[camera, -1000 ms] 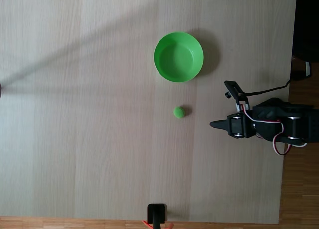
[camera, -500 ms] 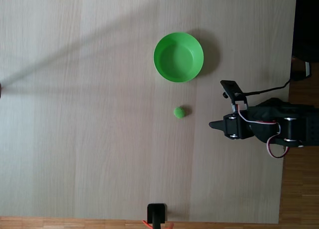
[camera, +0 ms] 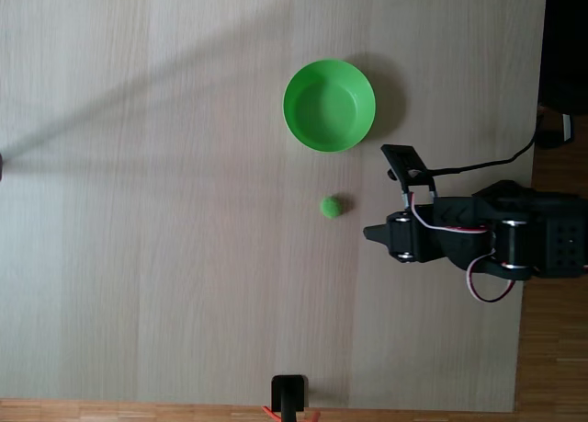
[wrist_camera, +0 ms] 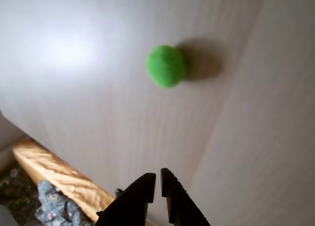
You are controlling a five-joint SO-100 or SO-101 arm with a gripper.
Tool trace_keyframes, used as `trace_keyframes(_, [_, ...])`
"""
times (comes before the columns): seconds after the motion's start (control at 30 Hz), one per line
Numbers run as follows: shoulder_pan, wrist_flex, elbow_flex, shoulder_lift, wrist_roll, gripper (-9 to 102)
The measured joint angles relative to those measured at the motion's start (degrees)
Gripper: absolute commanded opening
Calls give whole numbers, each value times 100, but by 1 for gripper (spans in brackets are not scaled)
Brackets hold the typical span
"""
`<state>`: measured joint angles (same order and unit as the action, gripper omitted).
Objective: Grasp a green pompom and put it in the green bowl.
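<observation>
Overhead, the green bowl (camera: pixel 329 105) sits with nothing inside it, up and left of the gripper (camera: pixel 368 232). Nothing on the wooden table (camera: pixel 165 238) stands between the jaws and the green pompom (camera: pixel 331 206), which lies just ahead of them, unheld. In the wrist view the gripper (wrist_camera: pixel 157 178) has its jaws nearly closed, empty.

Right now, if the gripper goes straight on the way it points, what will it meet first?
Probably the green pompom. In the wrist view the gripper, fingers nearly together, points up the picture at it, slightly to one side. In the fixed view bare table lies between them. Height is unclear, so it might pass over.
</observation>
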<state>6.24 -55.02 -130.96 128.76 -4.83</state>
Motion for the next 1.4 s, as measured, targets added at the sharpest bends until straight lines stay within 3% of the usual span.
trace_keyframes(0.47, [-800,18,1345,-1934,0,0])
trace_keyframes(0.97, [-879,53,1415,-2364,-26,25])
trace_keyframes(1.4, [-879,9,1995,-3551,-26,23])
